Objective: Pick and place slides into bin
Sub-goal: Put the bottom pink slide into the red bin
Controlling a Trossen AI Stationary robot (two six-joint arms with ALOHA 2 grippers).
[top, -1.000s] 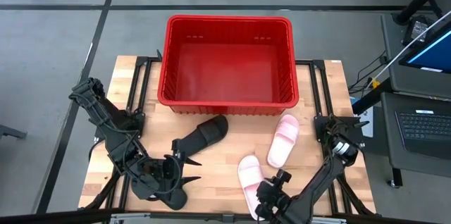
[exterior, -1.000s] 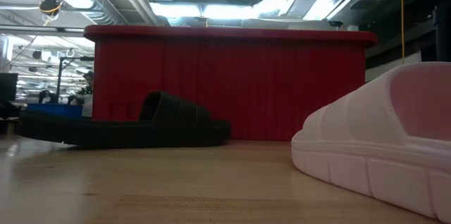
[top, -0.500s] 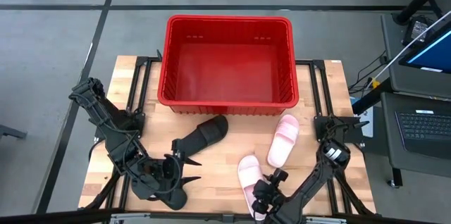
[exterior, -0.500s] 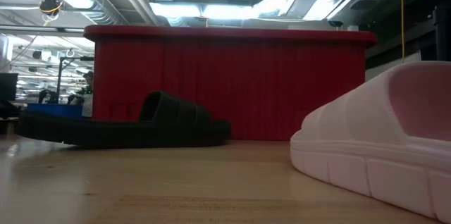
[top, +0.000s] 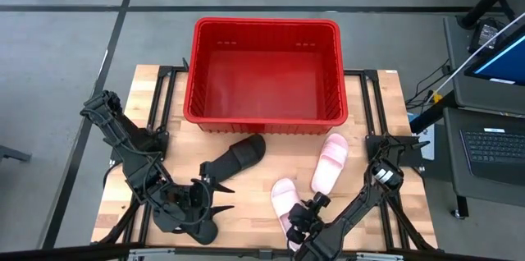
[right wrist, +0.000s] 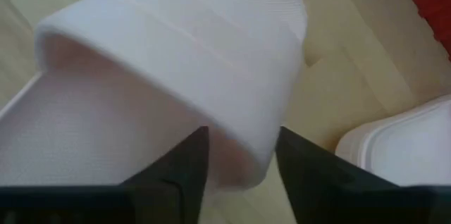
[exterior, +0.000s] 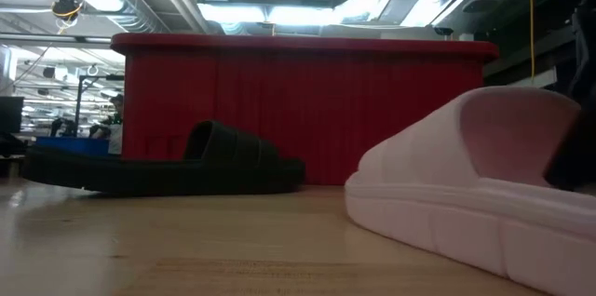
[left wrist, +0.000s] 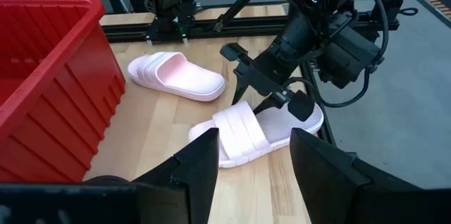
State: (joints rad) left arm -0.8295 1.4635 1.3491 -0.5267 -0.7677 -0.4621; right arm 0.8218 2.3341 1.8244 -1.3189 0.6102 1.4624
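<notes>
Movement is showing at the right claw (top: 300, 226): it is sliding the near pink slide (top: 285, 197) leftward across the table (top: 246, 212) (fingers spread astride its strap). Left claw (top: 215, 197) is waiting open by a black slide (top: 235, 159), unchanged. The red bin (top: 264, 68) is standing behind, holding nothing.
</notes>
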